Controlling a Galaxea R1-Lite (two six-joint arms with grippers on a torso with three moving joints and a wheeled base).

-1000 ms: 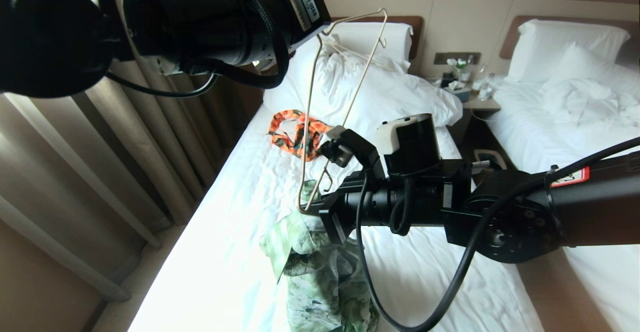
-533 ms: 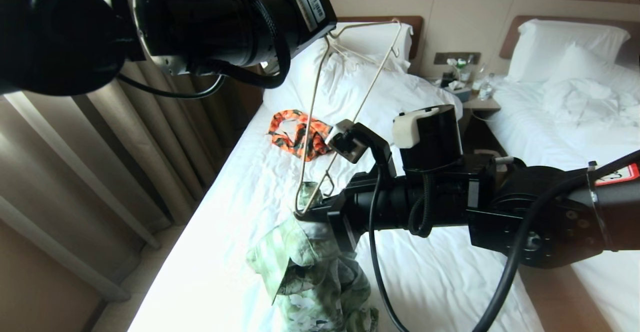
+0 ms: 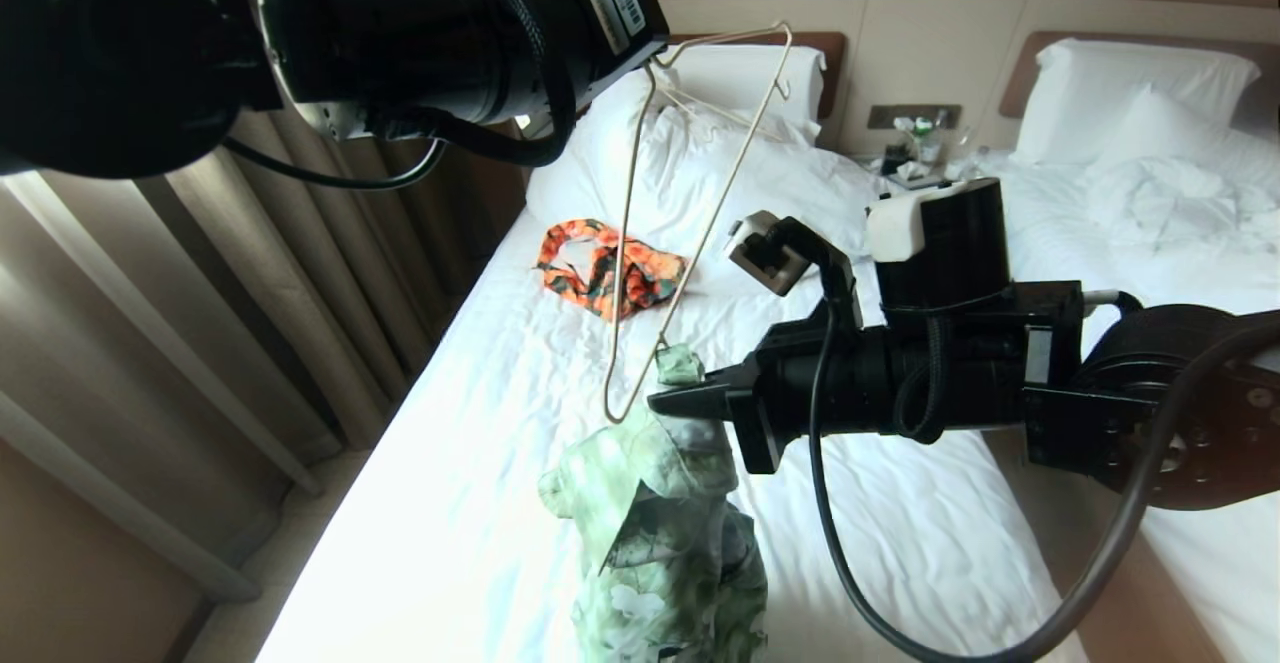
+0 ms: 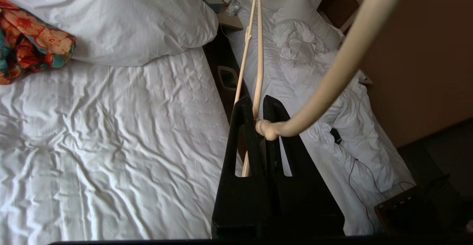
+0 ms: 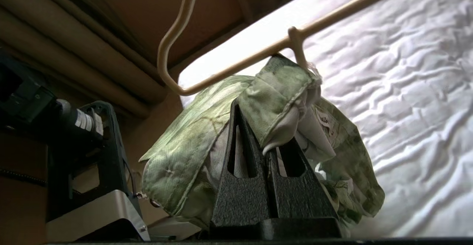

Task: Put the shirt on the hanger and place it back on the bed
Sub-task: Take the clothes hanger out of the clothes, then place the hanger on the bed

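Nearest, the green flower-printed short-sleeved shirt (image 3: 660, 533) hangs above the white-sheeted bed (image 3: 460, 503), its collar pinched in the closed right gripper (image 3: 668, 404). Just left of those fingertips (not yet inside the collar) dangles the thin cream wire hanger (image 3: 620, 273), its long axis running up and away to the left gripper (image 4: 258, 108), clamped on its neck.

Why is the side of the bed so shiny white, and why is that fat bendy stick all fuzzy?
Head view: window light blows out the bed edge by the curtains, wiping out the wrinkles; the straight walls look bowed. Left wrist view: the hanger hook sits too near the lens, so it is thick and blurred. Right wrist view: the curtain side is dim, and the sheet behind the shirt glares.
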